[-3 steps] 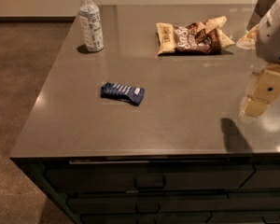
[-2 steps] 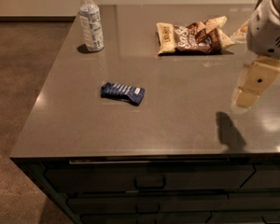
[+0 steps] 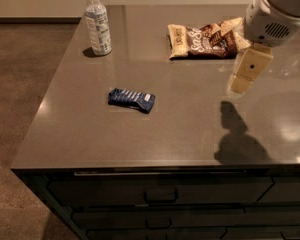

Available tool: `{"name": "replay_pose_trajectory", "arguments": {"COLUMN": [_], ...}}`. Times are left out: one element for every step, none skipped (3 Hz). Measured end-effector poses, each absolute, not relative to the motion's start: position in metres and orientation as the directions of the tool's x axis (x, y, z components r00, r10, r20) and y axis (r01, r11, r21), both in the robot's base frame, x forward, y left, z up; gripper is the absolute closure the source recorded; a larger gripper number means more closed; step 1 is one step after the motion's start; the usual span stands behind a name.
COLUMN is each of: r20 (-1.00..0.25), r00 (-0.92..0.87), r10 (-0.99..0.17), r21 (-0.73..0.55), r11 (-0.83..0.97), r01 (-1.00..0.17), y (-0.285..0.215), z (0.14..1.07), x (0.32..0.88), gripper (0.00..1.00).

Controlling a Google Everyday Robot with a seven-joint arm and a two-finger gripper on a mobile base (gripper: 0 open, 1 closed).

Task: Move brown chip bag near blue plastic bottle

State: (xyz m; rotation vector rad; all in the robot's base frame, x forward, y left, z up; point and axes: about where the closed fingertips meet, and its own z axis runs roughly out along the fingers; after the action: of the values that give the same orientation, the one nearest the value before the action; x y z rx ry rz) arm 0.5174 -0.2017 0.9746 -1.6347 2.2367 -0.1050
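Observation:
The brown chip bag [image 3: 202, 41] lies flat at the back right of the grey counter, tan ends and a dark brown middle with white lettering; its right end is hidden behind my arm. The blue plastic bottle [image 3: 98, 24] stands upright at the back left, clear with a white cap and a pale label. My gripper [image 3: 239, 84] hangs from the white arm housing [image 3: 275, 11] above the counter, just right of and in front of the bag, not touching it and holding nothing that I can see.
A small dark blue striped packet [image 3: 131, 99] lies mid-counter, left of centre. The counter's front edge [image 3: 155, 168] runs above dark drawers. The left edge drops to a brown floor. My arm's shadow falls front right.
My arm and gripper have moved left and farther back over the counter, closer to the chip bag. The bag, bottle and packet have not moved.

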Motion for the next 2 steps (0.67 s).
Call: {"name": "replay_pose_trajectory", "arguments": {"r20": [-0.251,-0.293], "r00": [-0.27,-0.304], "r10": [-0.93,-0.906], "r21": [-0.296,-0.305], "r11": [0.339,0.39], "r01": [-0.893,-0.869], "y": [-0.198,-0.195], "z": [0.97,0.962], "x": [0.555,0.593], "gripper": [0.0,0.0]}}
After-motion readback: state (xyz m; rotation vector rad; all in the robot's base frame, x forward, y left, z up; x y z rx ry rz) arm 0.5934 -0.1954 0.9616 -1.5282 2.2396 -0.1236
